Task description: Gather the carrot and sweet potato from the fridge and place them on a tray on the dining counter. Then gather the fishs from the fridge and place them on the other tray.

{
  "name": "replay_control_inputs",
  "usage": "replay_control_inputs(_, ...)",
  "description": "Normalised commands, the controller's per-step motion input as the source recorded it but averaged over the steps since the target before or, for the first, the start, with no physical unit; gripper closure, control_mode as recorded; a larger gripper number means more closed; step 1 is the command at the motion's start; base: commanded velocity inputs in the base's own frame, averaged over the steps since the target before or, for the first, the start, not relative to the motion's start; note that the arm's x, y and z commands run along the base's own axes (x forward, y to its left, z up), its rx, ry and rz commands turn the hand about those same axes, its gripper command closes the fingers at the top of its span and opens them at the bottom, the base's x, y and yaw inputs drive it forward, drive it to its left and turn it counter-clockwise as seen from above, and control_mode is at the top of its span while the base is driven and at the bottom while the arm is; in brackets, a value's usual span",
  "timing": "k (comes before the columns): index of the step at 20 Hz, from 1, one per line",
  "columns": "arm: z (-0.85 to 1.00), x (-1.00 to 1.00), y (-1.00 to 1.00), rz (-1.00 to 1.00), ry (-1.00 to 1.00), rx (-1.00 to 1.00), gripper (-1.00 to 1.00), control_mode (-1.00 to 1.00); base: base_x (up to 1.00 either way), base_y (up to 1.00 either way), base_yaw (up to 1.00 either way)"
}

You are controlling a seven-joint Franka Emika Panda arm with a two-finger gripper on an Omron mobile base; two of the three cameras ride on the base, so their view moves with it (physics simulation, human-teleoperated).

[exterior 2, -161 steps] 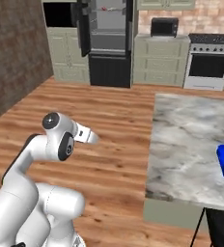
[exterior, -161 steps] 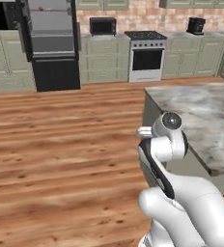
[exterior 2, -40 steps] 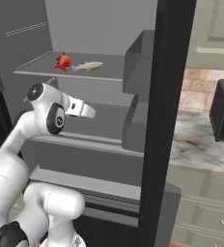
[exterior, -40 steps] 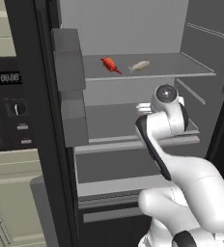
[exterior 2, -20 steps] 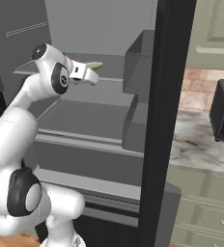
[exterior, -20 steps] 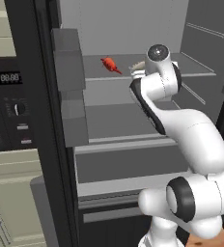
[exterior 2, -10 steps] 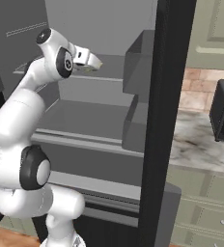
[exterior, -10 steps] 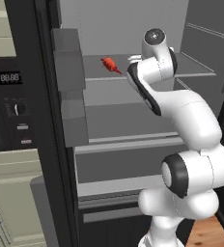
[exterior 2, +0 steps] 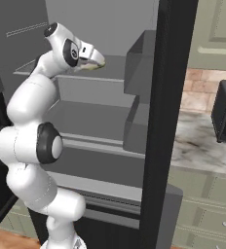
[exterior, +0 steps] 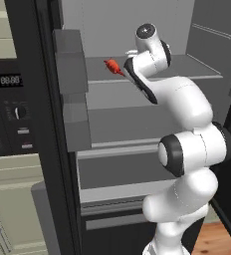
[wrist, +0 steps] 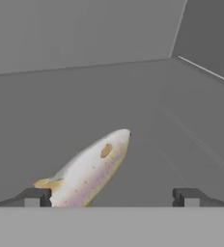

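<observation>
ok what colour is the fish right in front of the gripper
Pale silvery-beige with fine speckles and tan-orange fins; the fish shows best in the hand view.

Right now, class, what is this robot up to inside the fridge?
The white robot arm reaches into the open fridge, its hand up at the top shelf. Its gripper has the jaws wide open, holding nothing. In the hand view a pale silvery fish lies on the shelf just ahead, nearer one fingertip than the other. A red fish lies on the same shelf, beside the arm. Neither fish is grasped yet.
</observation>
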Motion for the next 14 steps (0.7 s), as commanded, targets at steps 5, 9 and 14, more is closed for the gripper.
replay_control_inputs(5, 0.00, 0.40, 0.12, -0.20, 0.05, 0.08, -1.00, -1.00, 0.00, 0.00, 0.00)
replay_control_inputs(9, 0.02, 0.16, 0.00, -0.08, 0.02, 0.11, -1.00, -1.00, 0.00, 0.00, 0.00)
replay_control_inputs(14, 0.11, -0.02, 0.01, -0.01, -0.04, 0.07, -1.00, -1.00, 0.00, 0.00, 0.00)
